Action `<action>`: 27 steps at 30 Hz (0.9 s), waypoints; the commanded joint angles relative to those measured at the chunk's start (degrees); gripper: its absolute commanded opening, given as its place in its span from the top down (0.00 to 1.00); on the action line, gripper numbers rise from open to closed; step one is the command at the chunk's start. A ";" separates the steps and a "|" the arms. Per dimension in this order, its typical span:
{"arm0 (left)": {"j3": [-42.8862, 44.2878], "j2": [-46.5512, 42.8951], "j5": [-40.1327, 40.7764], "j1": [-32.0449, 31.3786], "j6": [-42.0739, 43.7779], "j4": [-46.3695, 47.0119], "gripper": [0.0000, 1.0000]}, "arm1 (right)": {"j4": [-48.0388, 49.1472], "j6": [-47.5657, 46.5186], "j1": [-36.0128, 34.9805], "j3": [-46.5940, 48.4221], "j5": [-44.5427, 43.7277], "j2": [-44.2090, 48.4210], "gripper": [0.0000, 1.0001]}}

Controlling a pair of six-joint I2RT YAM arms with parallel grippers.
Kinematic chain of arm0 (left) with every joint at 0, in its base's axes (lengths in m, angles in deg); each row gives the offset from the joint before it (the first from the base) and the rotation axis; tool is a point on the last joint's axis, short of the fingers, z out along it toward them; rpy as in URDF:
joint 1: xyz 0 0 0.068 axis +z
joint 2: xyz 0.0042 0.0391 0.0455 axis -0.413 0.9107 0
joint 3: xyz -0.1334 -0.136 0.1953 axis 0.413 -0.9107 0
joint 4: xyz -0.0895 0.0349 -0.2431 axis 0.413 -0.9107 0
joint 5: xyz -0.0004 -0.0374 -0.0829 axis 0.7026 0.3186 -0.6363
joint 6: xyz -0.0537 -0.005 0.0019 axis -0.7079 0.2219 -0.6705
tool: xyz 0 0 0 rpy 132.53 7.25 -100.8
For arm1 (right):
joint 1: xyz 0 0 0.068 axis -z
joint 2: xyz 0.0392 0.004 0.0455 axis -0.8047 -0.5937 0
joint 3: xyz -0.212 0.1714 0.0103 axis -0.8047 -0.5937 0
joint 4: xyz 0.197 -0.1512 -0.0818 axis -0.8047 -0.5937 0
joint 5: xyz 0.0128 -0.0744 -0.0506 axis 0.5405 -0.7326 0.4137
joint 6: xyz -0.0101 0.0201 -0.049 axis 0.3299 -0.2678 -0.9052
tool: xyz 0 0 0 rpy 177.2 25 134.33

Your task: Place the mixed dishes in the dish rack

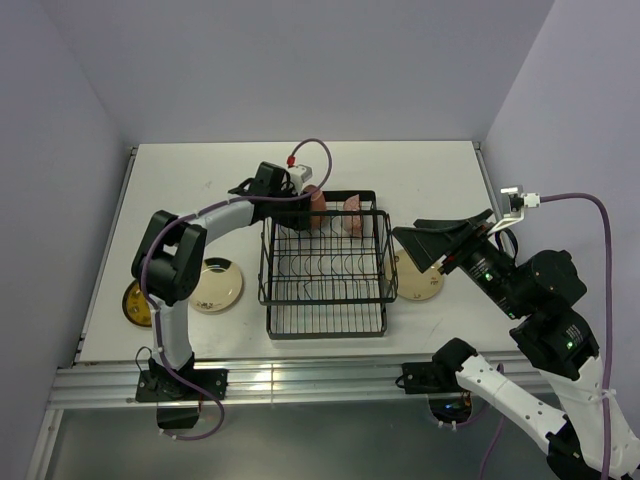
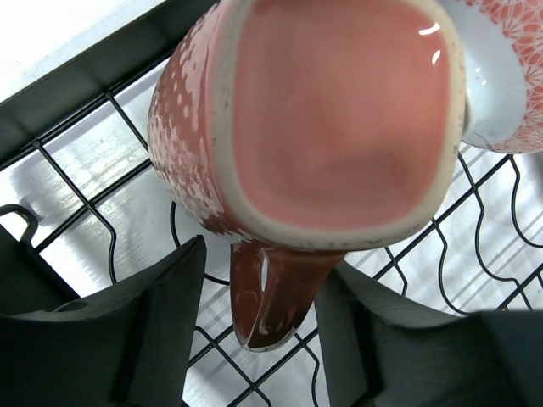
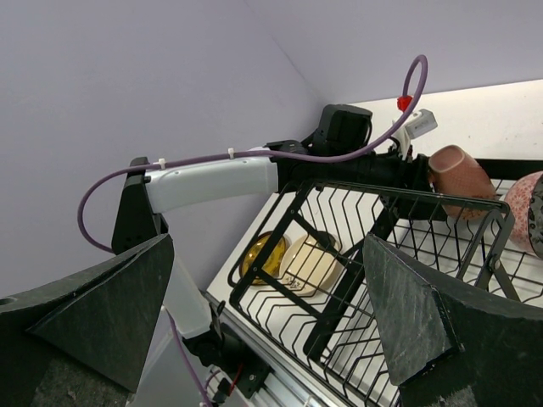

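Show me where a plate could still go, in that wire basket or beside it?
In the dish rack the near and middle rows are bare, as is the table strip behind it. Crowded: its far end, with mug, patterned bowl and left arm; one cream plate lies left, another right.

Mug and bowl in rack, three plates out on the table.
Black wire dish rack (image 1: 325,301) sits mid-table, rectangular, rows of upright prongs along its floor. Pinkish mug (image 2: 339,110) is at the rack's far-left corner, white-speckled outside, plain pink underneath, brown handle pointing down in the left wrist view, base facing that view; whether it rests on the wires cannot be told. Small bowl (image 2: 509,76) is just beside the mug on its right, pink patterned outside, pale inside. One cream plate (image 1: 215,285) lies flat left of the rack, yellow patterned plate (image 1: 138,303) beside it further left. Second cream plate (image 1: 425,285) lies flat against the rack's right side, partly hidden.
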 commanded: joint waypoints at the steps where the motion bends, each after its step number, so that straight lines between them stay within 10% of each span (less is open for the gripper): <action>1: 0.85 -1.85 -0.26 -0.18 1.58 -0.34 0.42 | 0.38 -0.39 0.35 1.36 -0.01 -0.08 0.00; 27: -1.35 -10.90 -16.33 7.64 -2.81 2.03 0.22 | -0.06 -1.00 0.35 1.71 0.25 -0.44 0.00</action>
